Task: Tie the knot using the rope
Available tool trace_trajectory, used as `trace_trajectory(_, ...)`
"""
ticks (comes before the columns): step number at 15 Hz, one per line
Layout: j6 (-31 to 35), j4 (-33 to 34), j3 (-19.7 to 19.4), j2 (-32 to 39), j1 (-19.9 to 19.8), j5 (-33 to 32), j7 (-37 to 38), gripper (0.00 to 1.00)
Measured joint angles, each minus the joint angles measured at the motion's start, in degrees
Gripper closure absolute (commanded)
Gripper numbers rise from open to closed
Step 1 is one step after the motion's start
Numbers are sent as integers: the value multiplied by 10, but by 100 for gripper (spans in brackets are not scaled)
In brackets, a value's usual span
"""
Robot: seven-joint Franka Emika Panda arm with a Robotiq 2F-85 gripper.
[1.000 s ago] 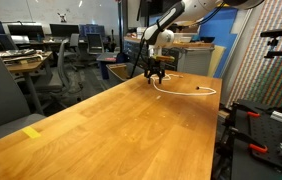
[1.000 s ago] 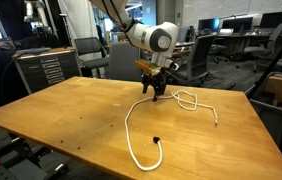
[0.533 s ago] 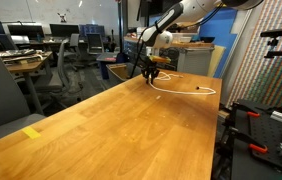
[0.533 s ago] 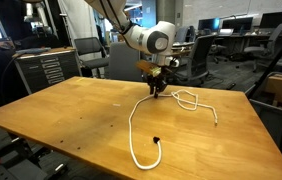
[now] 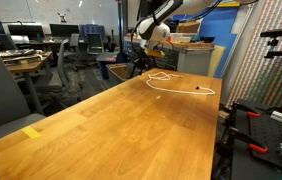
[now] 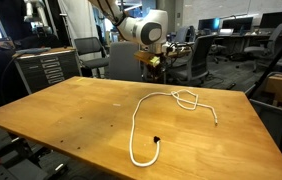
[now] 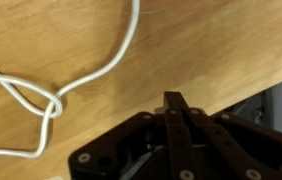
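The end effector was fully closed, its two fingers pressed together with nothing held between them. In both exterior views it hung above the far edge of the wooden surface, clear of the wood, at and.

The rope lay loose on the surface, apart from the end effector. In the wrist view, two of its strands crossed at, and one strand ran up and away across the wood. In an exterior view, the rope formed a small loop near the far edge, then swept in a long arc toward the near edge and curled back to a dark tip. The other, white tip rested to the right of the loop.
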Motion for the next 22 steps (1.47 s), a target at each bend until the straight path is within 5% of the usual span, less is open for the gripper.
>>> trace_trajectory(2,0,-10,-3,-24,9,-16,-7,66)
trace_trajectory(3,0,-13,-13,-33,17,-38,-4,85)
trace_trajectory(4,7,-17,-26,-39,25,-58,-2,78)
trace_trajectory(5,15,-19,-35,-42,31,-68,-1,44)
trace_trajectory(8,17,-21,-40,-40,33,-72,-1,34)
trace_trajectory(12,7,-22,-43,-13,7,-69,2,3)
trace_trajectory(17,7,-10,-58,26,-45,-67,14,0)
trace_trajectory(22,12,-3,-60,28,-49,-71,13,0)
